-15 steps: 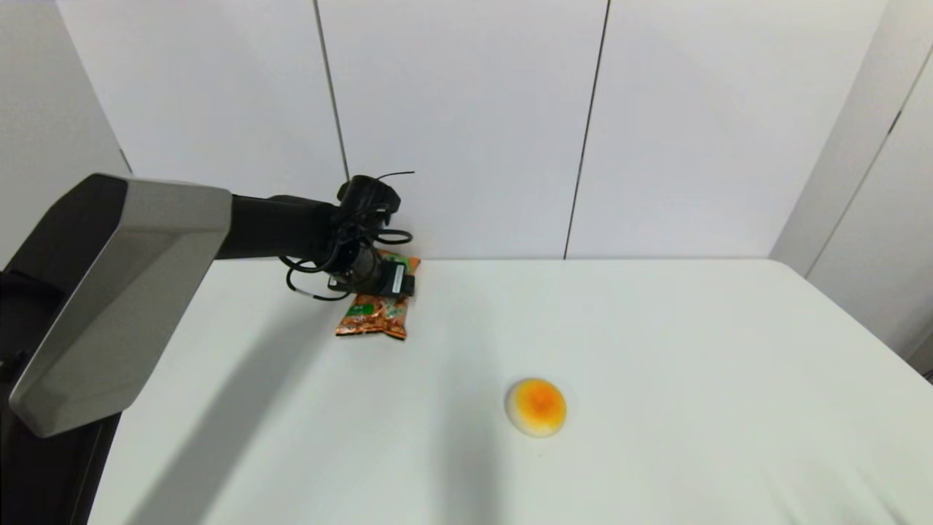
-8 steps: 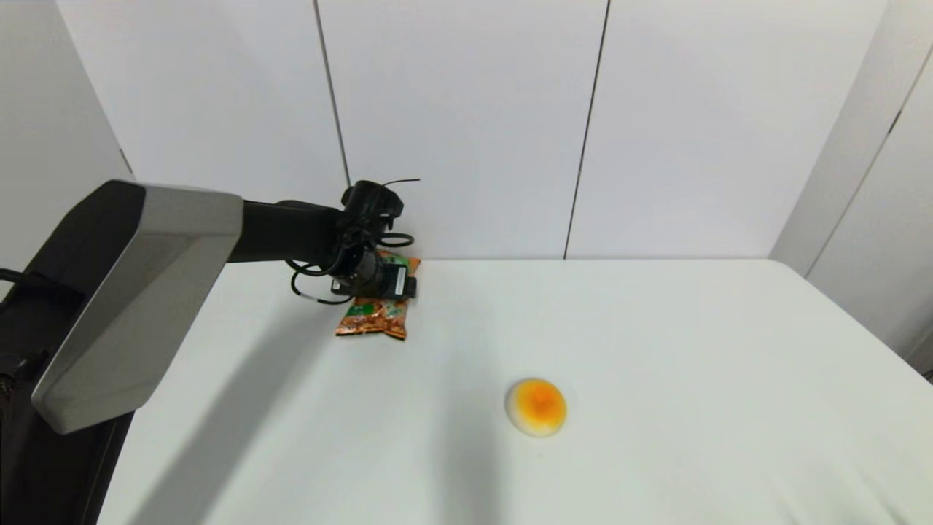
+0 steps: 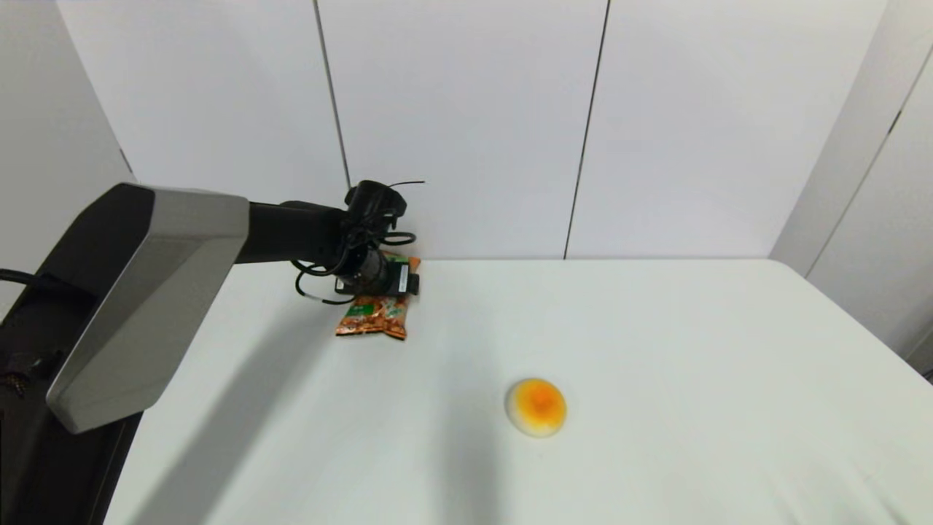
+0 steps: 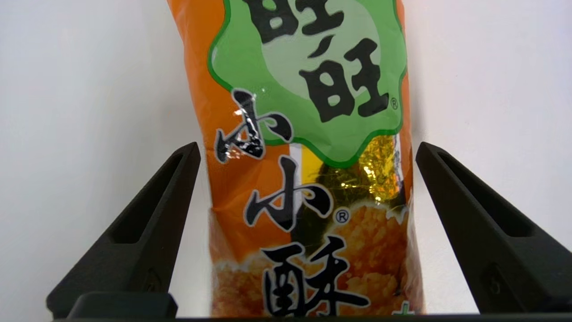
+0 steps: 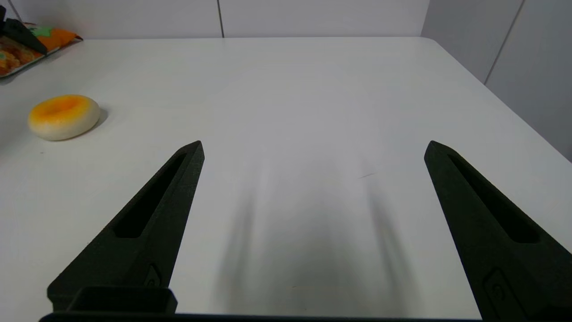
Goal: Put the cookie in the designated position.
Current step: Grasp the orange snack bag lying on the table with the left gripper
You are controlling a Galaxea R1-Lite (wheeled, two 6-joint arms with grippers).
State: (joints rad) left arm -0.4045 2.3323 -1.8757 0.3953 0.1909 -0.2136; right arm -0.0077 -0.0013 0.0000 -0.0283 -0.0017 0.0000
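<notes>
The cookie (image 3: 373, 318), a glossy orange packet with a green label and black Chinese characters, lies flat near the table's far left edge. My left gripper (image 3: 388, 279) hovers right over the packet's far half and is open. In the left wrist view its two black fingers (image 4: 147, 223) stand on either side of the cookie (image 4: 308, 179) without touching it. My right gripper (image 5: 315, 143) is open above bare table with nothing between its fingers, and it is outside the head view. A corner of the cookie (image 5: 60, 36) also shows in the right wrist view.
A small round white-rimmed orange dome (image 3: 536, 406) sits mid-table, nearer than the packet and to its right; it also shows as the dome (image 5: 63, 116) in the right wrist view. The white table (image 3: 692, 343) ends at a panelled wall close behind the packet.
The left arm has edged a little to the right and the gripper has shifted slightly over the packet. The cookie and the dome have stayed in place.
</notes>
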